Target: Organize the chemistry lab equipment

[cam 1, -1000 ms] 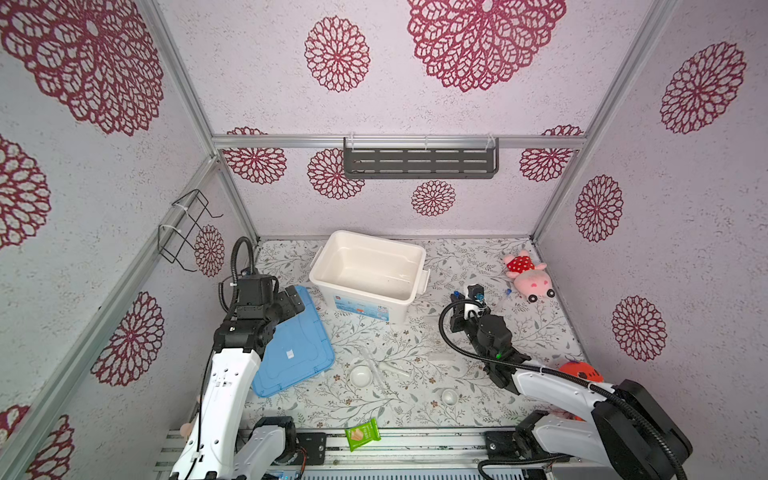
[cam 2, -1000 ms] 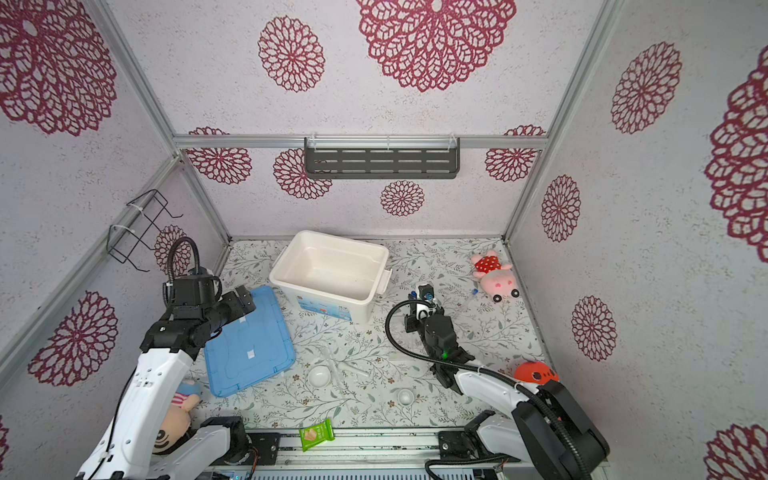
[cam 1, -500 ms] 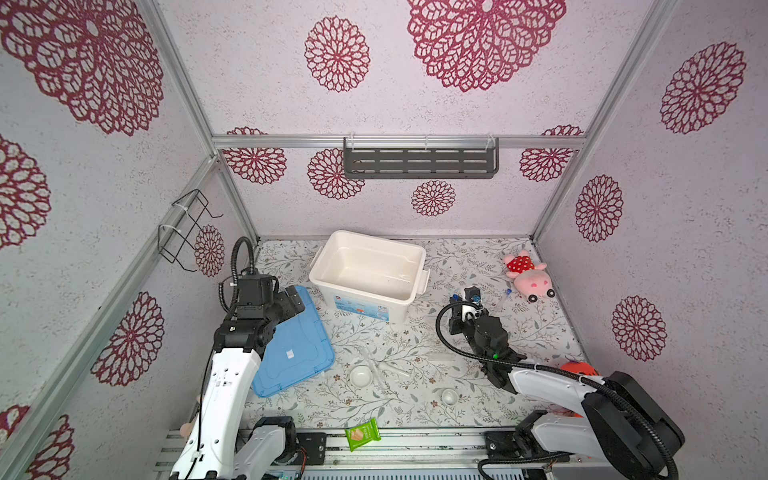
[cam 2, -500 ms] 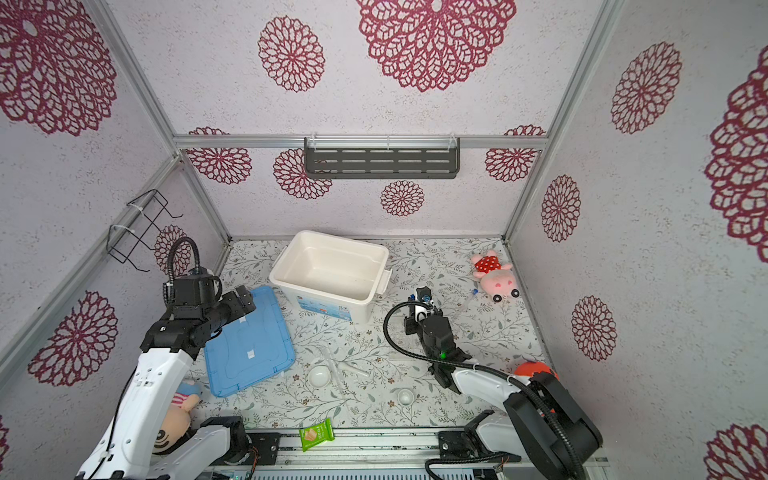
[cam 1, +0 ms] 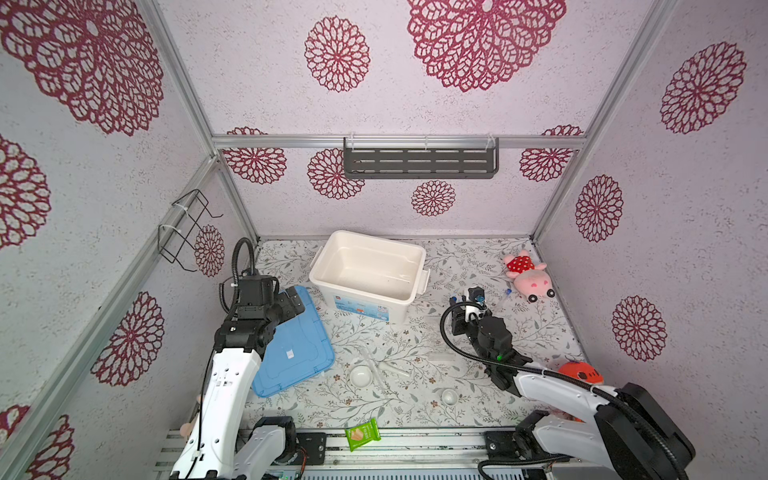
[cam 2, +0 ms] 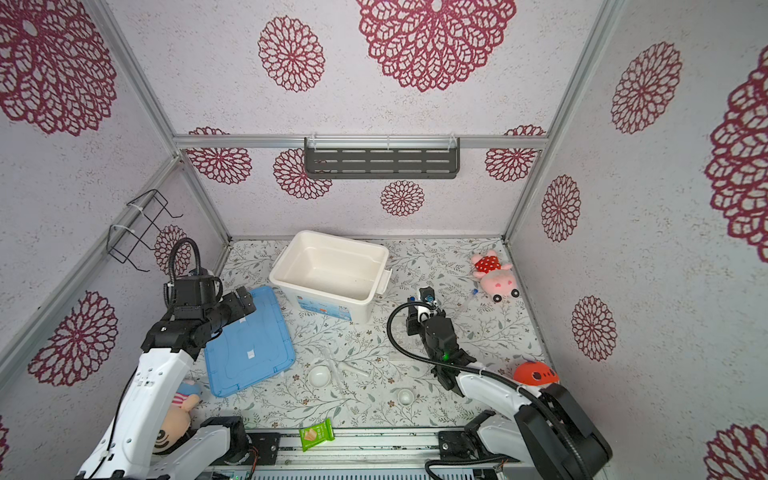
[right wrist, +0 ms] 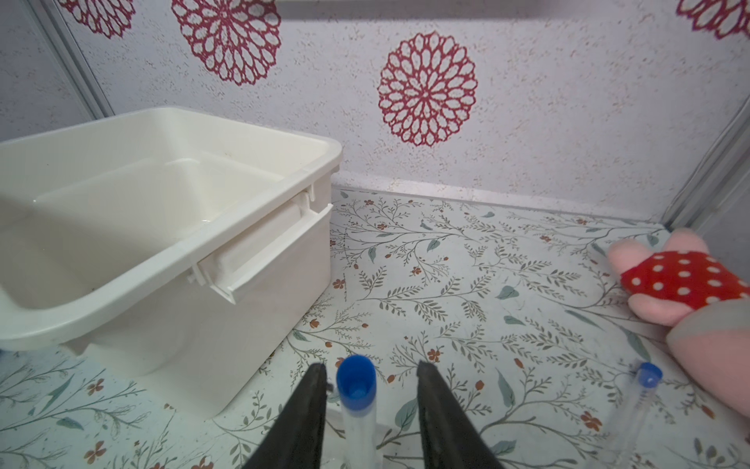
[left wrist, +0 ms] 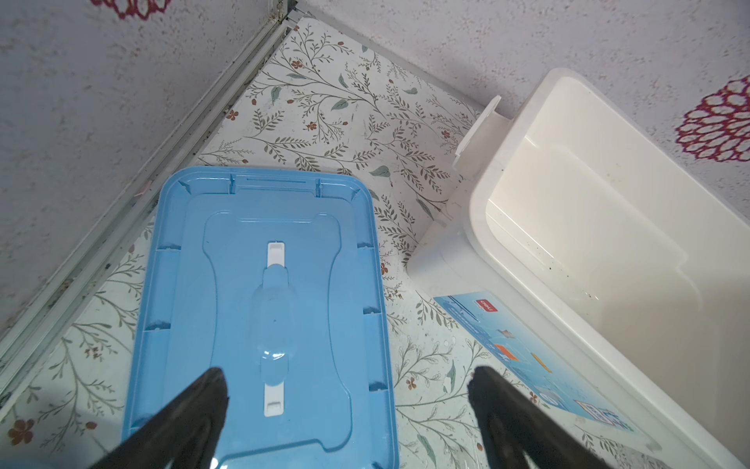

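Observation:
My right gripper [right wrist: 369, 367] is open, just right of the white bin [cam 1: 328, 254]. A clear tube with a blue cap [right wrist: 356, 379] sits between its fingers, close against one, with a gap to the other. In both top views this gripper [cam 1: 467, 297] [cam 2: 419, 296] hangs well above the floor. A second blue-capped tube [right wrist: 645, 381] [cam 1: 505, 296] lies near the pink plush. Two white dishes [cam 1: 360, 376] [cam 1: 449, 397] and clear glass tubes [cam 1: 392, 368] lie at the front middle. My left gripper [left wrist: 347, 377] [cam 1: 297, 301] is open and holds nothing, above the blue lid [left wrist: 259, 284].
The blue lid [cam 1: 291, 353] lies flat left of the bin. A pink plush [cam 1: 528, 274] is at the back right and an orange plush [cam 1: 579, 372] by my right arm. A green packet [cam 1: 363, 434] lies on the front rail, and a doll [cam 2: 178, 415] at the front left.
My right gripper's jaws have spread apart around the blue-capped tube, and the gripper has shifted slightly right, away from the bin. The left arm has not moved.

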`<act>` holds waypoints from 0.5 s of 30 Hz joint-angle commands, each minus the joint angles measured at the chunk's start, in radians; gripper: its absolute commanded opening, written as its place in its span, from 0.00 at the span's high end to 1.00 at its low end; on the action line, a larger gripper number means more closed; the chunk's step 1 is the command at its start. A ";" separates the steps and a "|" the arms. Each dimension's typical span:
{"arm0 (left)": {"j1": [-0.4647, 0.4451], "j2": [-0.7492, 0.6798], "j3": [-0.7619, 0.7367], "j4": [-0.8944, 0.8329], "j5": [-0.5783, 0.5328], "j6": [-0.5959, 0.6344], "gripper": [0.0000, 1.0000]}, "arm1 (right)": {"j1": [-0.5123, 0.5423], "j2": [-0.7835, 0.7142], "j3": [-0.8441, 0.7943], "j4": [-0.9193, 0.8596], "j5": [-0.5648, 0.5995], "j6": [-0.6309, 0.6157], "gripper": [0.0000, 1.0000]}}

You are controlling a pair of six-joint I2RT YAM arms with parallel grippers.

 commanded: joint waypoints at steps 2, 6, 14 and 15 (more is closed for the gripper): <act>0.006 -0.022 0.009 -0.001 -0.016 0.006 0.03 | 0.000 -0.098 0.116 -0.176 0.106 0.063 0.49; 0.006 -0.015 0.009 0.004 -0.028 0.013 0.03 | -0.047 -0.102 0.261 -0.460 0.187 0.191 0.34; 0.007 -0.026 -0.001 0.011 -0.038 0.012 0.03 | -0.251 0.035 0.553 -0.931 -0.018 0.388 0.01; 0.007 -0.028 0.006 -0.005 -0.061 0.021 0.03 | -0.285 0.054 0.568 -0.947 -0.059 0.371 0.01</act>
